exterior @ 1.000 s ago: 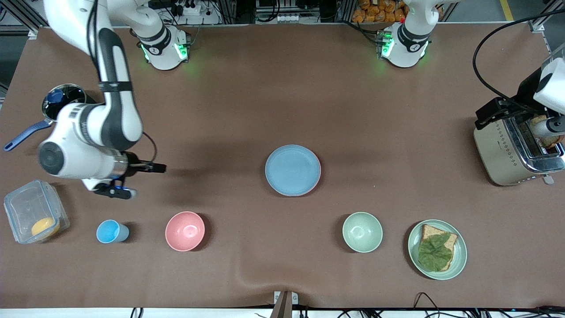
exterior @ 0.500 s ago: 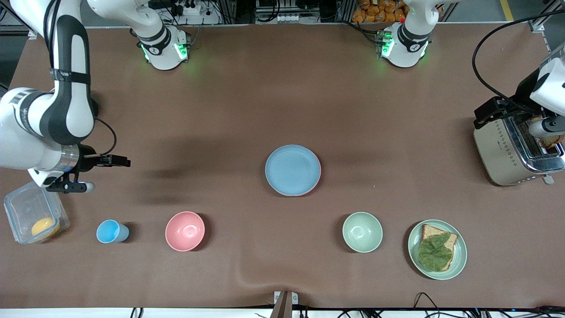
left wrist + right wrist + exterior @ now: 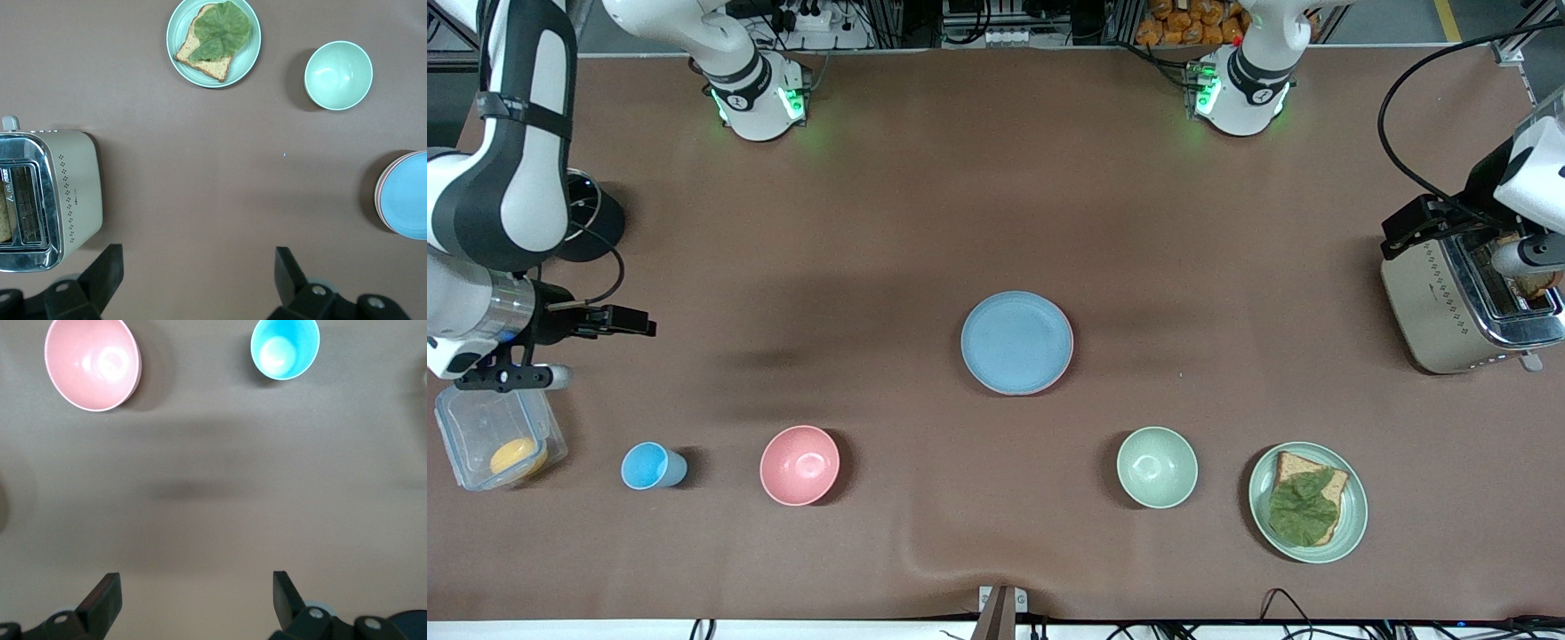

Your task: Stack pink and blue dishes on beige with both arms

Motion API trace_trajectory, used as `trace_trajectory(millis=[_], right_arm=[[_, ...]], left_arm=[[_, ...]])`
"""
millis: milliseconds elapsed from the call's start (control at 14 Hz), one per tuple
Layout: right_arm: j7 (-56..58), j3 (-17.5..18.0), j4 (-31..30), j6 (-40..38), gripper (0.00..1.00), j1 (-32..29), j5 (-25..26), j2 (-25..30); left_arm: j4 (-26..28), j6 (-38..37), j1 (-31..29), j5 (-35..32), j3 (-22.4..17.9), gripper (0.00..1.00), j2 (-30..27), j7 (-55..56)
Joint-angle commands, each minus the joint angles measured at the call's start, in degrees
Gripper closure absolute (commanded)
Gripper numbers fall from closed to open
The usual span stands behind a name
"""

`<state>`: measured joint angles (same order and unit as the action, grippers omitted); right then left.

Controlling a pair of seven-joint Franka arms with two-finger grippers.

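Note:
The light blue plate point(image 3: 1016, 341) lies at the table's middle on top of a stack. A pale pink rim point(image 3: 378, 193) shows under the light blue plate point(image 3: 408, 197) in the left wrist view. No beige plate can be made out; anything under the pink one is hidden. My right gripper point(image 3: 574, 349) hangs open and holds nothing over the right arm's end of the table, beside the clear box. In its own view the right gripper point(image 3: 193, 597) is above bare cloth. My left gripper point(image 3: 1528, 256) is open over the toaster; in its own view the left gripper point(image 3: 198, 273) holds nothing.
A pink bowl point(image 3: 799, 465), a small blue cup point(image 3: 652, 466), a green bowl point(image 3: 1157, 467) and a green plate with bread and a leaf point(image 3: 1307, 502) line the side nearest the front camera. A toaster point(image 3: 1467, 302), a clear box point(image 3: 498, 436) and a dark pot point(image 3: 591, 218) stand at the table's ends.
My right arm has swung away from the middle toward its own end of the table, still open. The left arm and the plates have hardly moved.

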<state>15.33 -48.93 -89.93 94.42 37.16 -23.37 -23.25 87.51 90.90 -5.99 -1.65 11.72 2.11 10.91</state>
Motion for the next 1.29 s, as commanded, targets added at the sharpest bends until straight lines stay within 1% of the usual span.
trace_trajectory(millis=[0,71,143,214,286,500,571,643,714,857,929,1214], right_arm=[[-1.70,3.65,1.51,-2.84,0.00,-2.70,2.61,3.64],[-4.23,7.40,1.51,-2.84,0.00,-4.62,5.06,5.91],[-7.39,13.10,1.51,-2.84,0.00,-8.38,8.65,8.37],[-9.51,19.68,1.51,-2.84,0.00,-12.34,12.34,10.57],[-10.23,25.32,1.43,-2.93,0.00,-17.07,14.64,12.16],[-9.10,37.90,0.73,-2.93,0.00,-30.52,15.72,15.85],[-8.48,41.33,-0.24,-2.84,0.00,-33.70,16.85,17.35],[-8.56,43.28,-1.03,-2.76,0.00,-35.04,19.39,19.10],[-8.74,43.65,-1.73,-2.75,0.00,-35.05,21.59,20.69],[-8.91,43.65,-5.41,-2.23,0.00,-35.05,22.40,25.07],[-9.09,43.57,-6.74,-2.05,0.00,-35.14,22.40,26.32],[-11.27,43.39,-6.40,-2.31,0.00,-34.97,23.37,26.33]], left_arm=[[0.38,-0.63,-0.16,-0.54,0.24,0.00,-0.70,-1.42],[0.38,-0.63,-0.16,-0.54,0.32,0.00,-0.70,-1.42],[0.38,-0.63,-0.16,-0.54,0.32,0.00,-0.70,-1.42],[0.38,-0.63,-0.16,-0.46,0.32,0.00,-0.70,-1.42],[0.30,-0.63,-0.16,-0.37,0.32,0.00,-0.70,-1.42],[0.30,-0.63,-0.16,-0.02,0.32,0.00,-0.70,-1.33],[0.30,-0.63,-0.16,0.51,0.32,0.00,-0.70,-1.41],[0.30,-0.55,-0.16,0.60,0.32,0.00,-0.70,-1.42],[0.30,-0.55,-0.25,0.60,0.32,0.00,-0.70,-1.42],[0.30,-0.55,-0.25,0.60,0.32,0.00,-0.70,-1.42],[0.30,-0.63,-0.25,0.60,0.32,0.00,-0.70,-1.42],[0.30,-0.55,-0.25,0.60,0.32,0.00,-0.61,-1.42]])
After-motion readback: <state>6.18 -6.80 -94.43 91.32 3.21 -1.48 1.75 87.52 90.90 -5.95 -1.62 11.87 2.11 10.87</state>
